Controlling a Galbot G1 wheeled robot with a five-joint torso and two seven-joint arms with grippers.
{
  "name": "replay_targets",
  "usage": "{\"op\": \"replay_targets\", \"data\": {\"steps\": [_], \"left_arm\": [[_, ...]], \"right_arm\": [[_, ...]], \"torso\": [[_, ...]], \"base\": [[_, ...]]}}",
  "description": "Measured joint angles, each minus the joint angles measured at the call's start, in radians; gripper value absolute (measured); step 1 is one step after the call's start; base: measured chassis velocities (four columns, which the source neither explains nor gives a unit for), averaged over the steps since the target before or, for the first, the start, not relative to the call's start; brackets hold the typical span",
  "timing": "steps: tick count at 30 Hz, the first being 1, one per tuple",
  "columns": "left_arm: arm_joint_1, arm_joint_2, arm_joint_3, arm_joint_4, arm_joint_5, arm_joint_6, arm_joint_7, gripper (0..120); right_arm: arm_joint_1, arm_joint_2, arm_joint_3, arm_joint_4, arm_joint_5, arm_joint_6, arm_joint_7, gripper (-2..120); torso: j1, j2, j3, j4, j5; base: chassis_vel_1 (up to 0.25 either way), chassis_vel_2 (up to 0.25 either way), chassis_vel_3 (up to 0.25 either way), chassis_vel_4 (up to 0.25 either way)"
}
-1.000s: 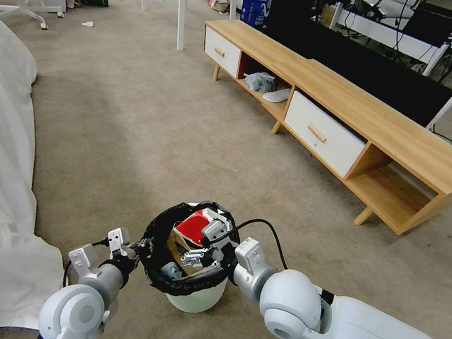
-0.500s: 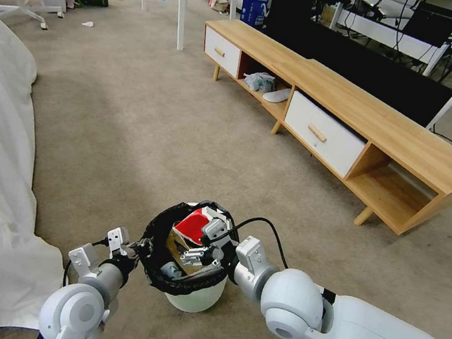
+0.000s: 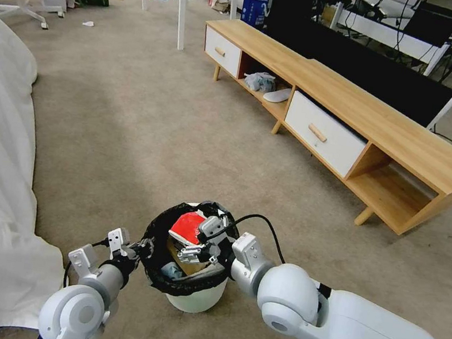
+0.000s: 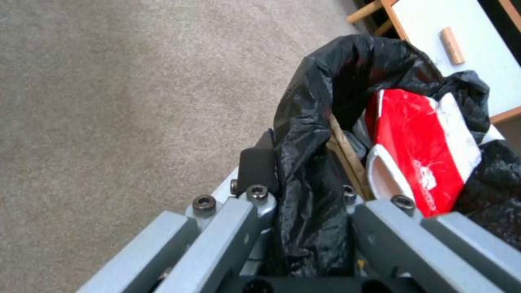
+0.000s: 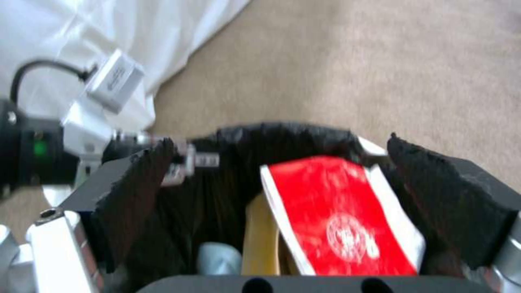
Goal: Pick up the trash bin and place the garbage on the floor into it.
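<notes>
Where spread right claw [image 3: 199, 240] hovers: packet [image 3: 189, 226].

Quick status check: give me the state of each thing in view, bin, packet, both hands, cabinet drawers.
trash bin: upright on the carpet, black liner folded over its rim, holding litter.
red-white packet: inside the bin, tilted, sticking up near the rim.
left hand: shut on the bin's lined rim.
right hand: open, over the bin's mouth, packet between its pads.
cabinet drawers: both closed.
</notes>
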Motion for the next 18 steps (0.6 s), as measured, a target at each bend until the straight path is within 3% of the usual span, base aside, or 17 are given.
{"op": "replay_targets", "data": {"steps": [10, 18], "left_arm": [[-0.003, -0.009, -0.004, 0.008, 0.003, 0.000, 0.004, 0], [-0.004, -0.011, -0.007, 0.008, 0.005, 0.000, 0.004, 0]], "right_arm": [[-0.036, -0.053, 0.052, 0.069, -0.010, -0.029, -0.002, 100], [-0.021, -0.036, 0.055, 0.060, -0.005, -0.022, -0.006, 100]], "torso": [[0.000, 0.000, 0.000, -0.0004, 0.0000], [0.000, 0.000, 0.000, 0.0000, 0.0000]], "base": [[0.000, 0.000, 0.000, 0.000], [0.000, 0.000, 0.000, 0.000]]}}
